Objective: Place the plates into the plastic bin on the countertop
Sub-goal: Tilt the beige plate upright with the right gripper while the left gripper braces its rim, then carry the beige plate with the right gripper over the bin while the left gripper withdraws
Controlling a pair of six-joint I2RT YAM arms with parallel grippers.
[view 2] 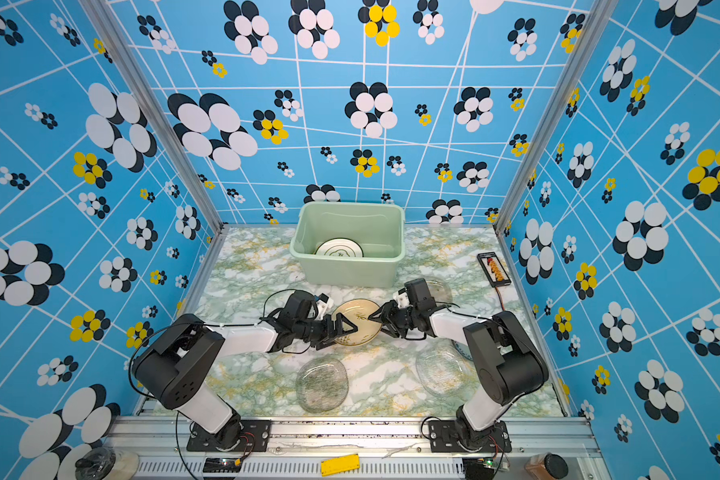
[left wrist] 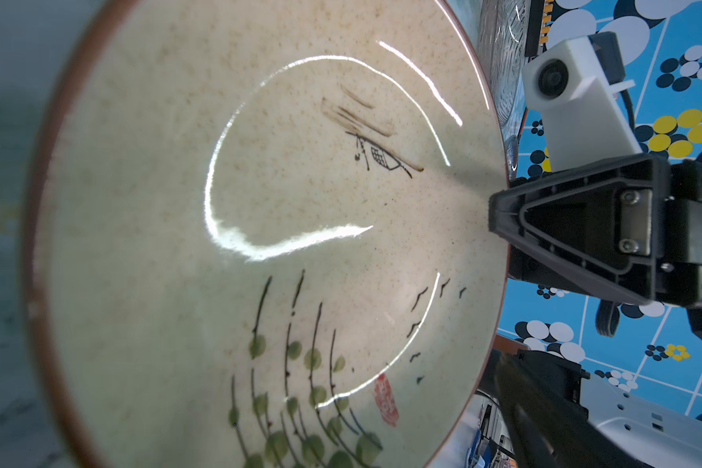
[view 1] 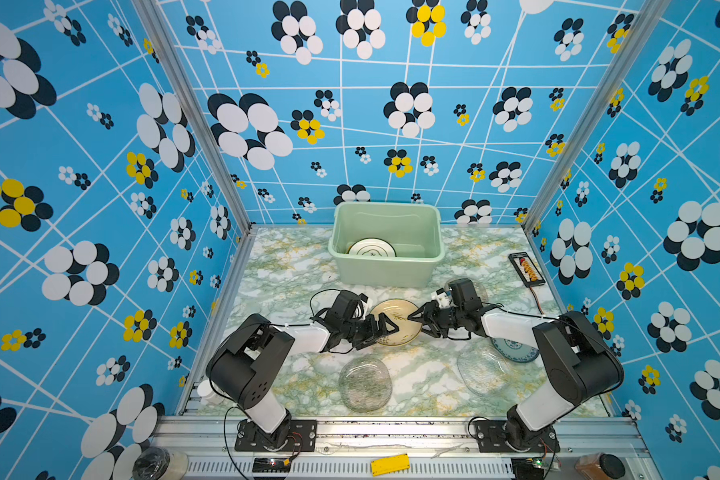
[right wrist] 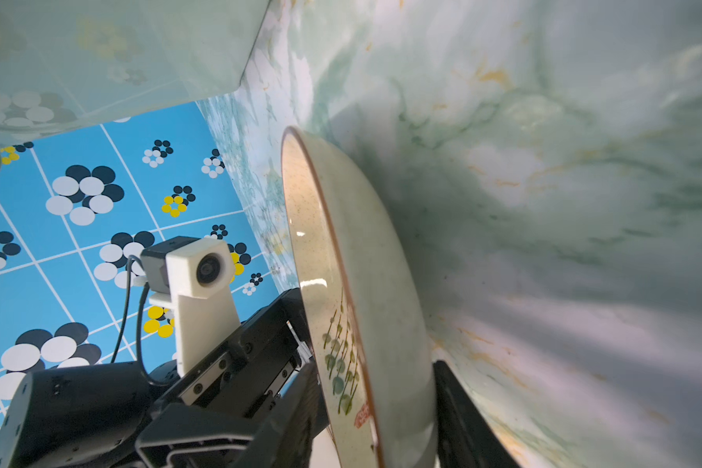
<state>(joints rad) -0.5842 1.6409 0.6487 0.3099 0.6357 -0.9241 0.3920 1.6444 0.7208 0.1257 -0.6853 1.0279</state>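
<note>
The beige plate [view 1: 392, 313] is round, with no long axis. It lies face up, grass sprigs toward the near edge, mid-surface [view 1: 291, 270] in front of the plastic bin [view 1: 385, 276]. The right hand [view 1: 416, 323] straddles its rim, one finger over and one under; whether it clamps cannot be told. The left hand [view 1: 387, 336] gapes wide at the opposite rim.

The beige plate [view 1: 394, 320] is speckled and brown-rimmed, with green-leaved grass stems, a dark ink sketch and a red seal; the plastic bin [view 1: 385, 272] is pale mint green; the white plate [view 1: 371, 249] in it has dark rings; the countertop [view 1: 291, 266] is white, green and yellow marble; the walls [view 1: 100, 174] are blue with white lines and black, white and yellow flowers; the small board [view 1: 526, 270] is black with orange beads.
</note>
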